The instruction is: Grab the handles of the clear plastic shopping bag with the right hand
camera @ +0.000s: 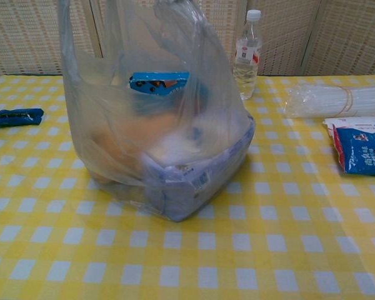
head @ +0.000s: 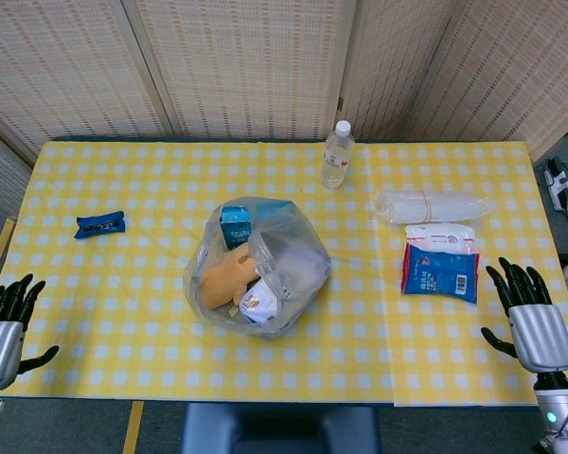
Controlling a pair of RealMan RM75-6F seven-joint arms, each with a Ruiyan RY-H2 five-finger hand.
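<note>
The clear plastic shopping bag stands in the middle of the yellow checked table, filled with a blue carton, an orange item and white packets. In the chest view the bag rises tall, its handles reaching up at the top edge. My right hand hovers open at the table's near right corner, fingers spread, well away from the bag. Over at the near left edge, my left hand is open too. Neither hand shows in the chest view.
A water bottle stands behind the bag. A roll of clear bags and a blue-and-white packet lie between the bag and my right hand. A small dark blue packet lies at the left.
</note>
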